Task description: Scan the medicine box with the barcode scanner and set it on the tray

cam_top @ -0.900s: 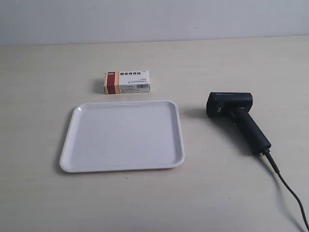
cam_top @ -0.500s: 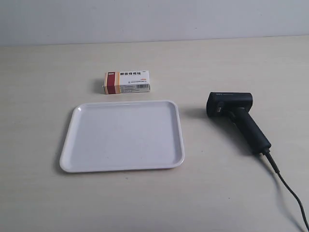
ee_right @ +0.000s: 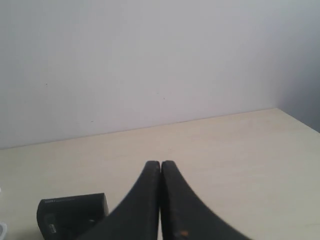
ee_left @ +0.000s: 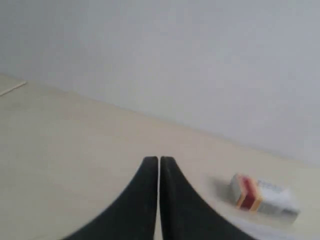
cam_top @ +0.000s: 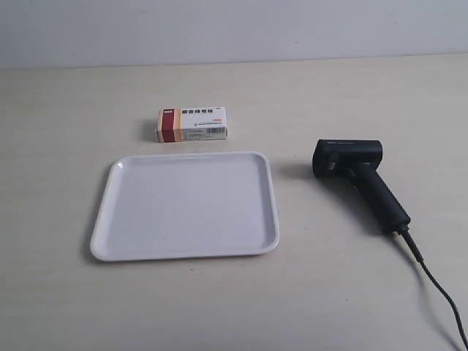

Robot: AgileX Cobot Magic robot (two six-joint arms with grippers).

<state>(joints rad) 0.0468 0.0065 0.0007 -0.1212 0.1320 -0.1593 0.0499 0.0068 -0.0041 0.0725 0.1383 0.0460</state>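
Plainly, nothing had been picked up at this moment: the medicine box [cam_top: 192,124] lay flat on the table [cam_top: 344,292] just beyond the far rim of the tray [cam_top: 110,219], close to it but not touching, and the barcode scanner [cam_top: 358,179] lay on its side well apart from both, its cable [cam_top: 439,292] trailing off toward the near corner of the exterior view. The left gripper [ee_left: 159,161] had its fingertips pressed together with nothing between them, and its camera saw the box ahead and off to one side; the right gripper [ee_right: 160,164] was likewise closed and empty, with the scanner's blocky head [ee_right: 72,216] lying in front of it. The step in hand looked to be the first reach, and doing it well would mean parting both sets of fingers before descending, taking the box across its narrow width so that the printed barcode face stayed uncovered, and seizing the scanner by its long handle rather than the head, with care that the cable did not drag across the tray
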